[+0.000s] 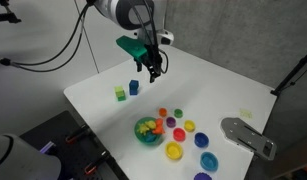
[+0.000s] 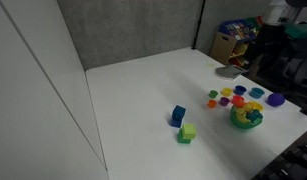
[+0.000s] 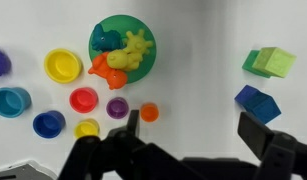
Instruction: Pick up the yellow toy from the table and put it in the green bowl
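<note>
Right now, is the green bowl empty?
No, in the wrist view the green bowl holds a pile of toys, yellow, orange and blue.

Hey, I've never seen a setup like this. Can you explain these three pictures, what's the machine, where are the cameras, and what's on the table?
This is one robot arm whose two-fingered gripper hangs above a white table. Two pictures come from cameras outside the robot, at different spots. The third comes from a camera on the wrist looking down, so the dark fingers show along its lower edge. On the table are a green bowl with the yellow toy and other toys inside, a group of small coloured cups beside it, and, apart from them, two stacked green blocks and two stacked blue blocks. The fingers stand wide apart with nothing between them, so nothing is held.
</note>
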{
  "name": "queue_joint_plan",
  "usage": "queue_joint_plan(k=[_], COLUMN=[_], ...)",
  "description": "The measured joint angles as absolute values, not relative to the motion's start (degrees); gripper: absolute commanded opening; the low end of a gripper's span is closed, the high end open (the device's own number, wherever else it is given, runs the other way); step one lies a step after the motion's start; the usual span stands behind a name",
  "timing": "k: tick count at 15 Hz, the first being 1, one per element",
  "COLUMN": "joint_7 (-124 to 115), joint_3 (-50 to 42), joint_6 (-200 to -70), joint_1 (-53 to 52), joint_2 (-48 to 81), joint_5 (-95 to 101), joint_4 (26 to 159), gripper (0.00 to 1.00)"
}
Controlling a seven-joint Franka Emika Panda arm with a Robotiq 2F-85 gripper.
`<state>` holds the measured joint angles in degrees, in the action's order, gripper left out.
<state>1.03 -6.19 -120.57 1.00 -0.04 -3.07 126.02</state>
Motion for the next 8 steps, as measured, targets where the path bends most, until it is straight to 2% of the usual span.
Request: queue_joint_plan(k=[8], joint_7=[0.5], joint_3=[-5.2], joint_6=[-109.7], joint_1=[1.1], joint_2=[-4.4], joint_5=[-1.5], joint_4=[119.5], gripper=[1.0])
